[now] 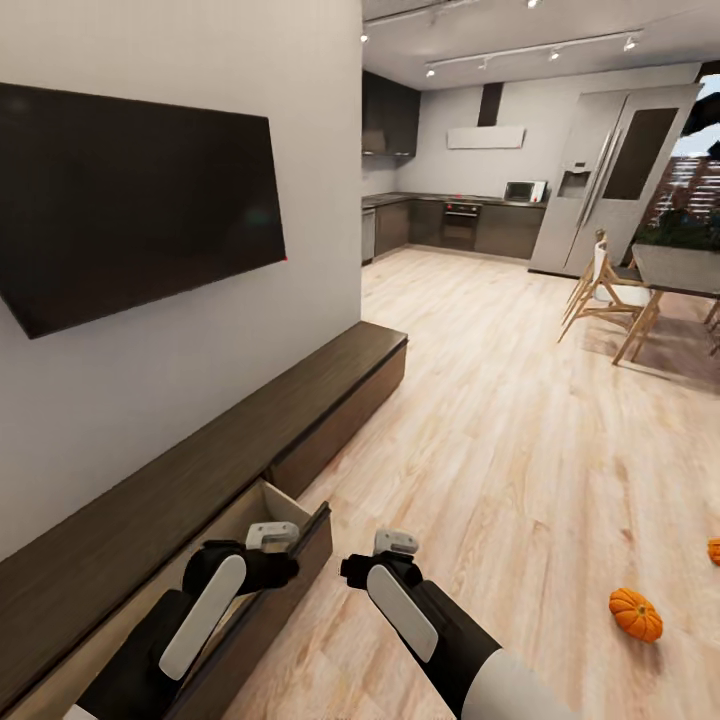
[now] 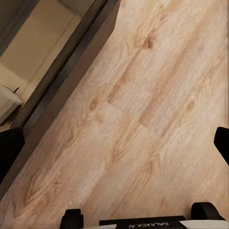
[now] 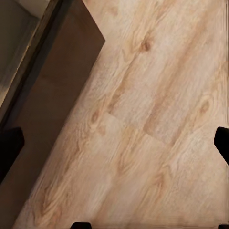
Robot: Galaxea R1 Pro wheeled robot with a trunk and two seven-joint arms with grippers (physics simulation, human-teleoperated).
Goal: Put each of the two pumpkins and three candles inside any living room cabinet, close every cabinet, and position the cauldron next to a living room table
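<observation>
Both grippers' fingers spread empty, left gripper at the cabinet (image 1: 200, 470)'s open drawer (image 1: 262, 560) at 7 o'clock and right gripper (image 3: 114, 143) over the floor beside it; one pumpkin (image 1: 636, 613) lies on the floor (image 1: 520, 420) at 4 o'clock.

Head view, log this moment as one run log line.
drawer: open | left pincer: open, empty | right pincer: open, empty | pumpkin: on floor | second pumpkin: at frame edge

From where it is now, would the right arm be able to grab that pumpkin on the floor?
Probably not yet. The pumpkin lies on bare floor well off to the right of the right gripper. Nothing blocks it, but the base would likely have to move closer.
</observation>
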